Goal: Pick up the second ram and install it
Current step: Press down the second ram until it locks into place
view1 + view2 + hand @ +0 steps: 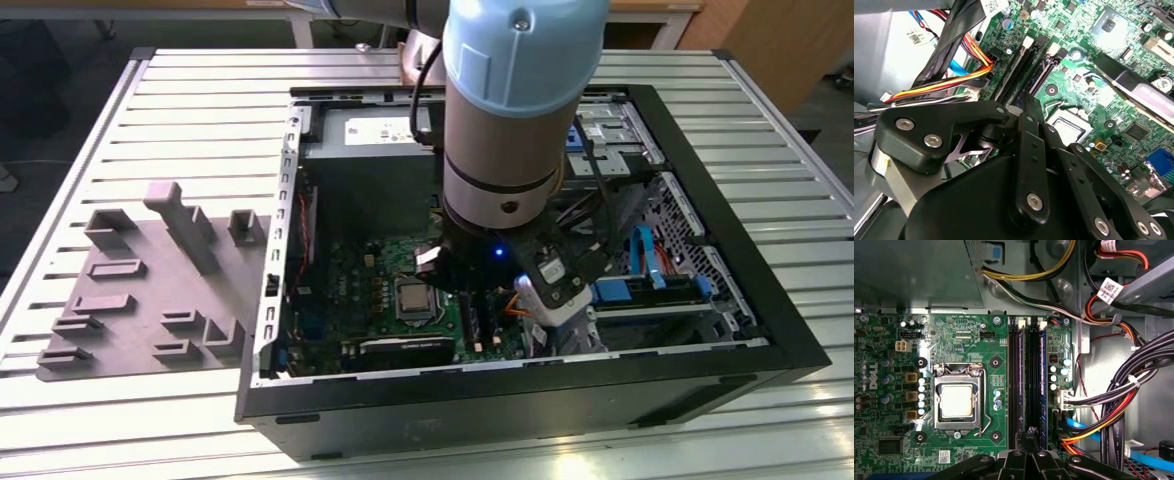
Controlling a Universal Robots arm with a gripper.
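Black multi-link gripper (1030,432): positioned low inside the open black computer case (747,330), at the near end of the long black memory slots (1020,380); fingers closed. Thin blue ram stick (1042,385): seated upright in the outermost slot, on the green motherboard (954,340).
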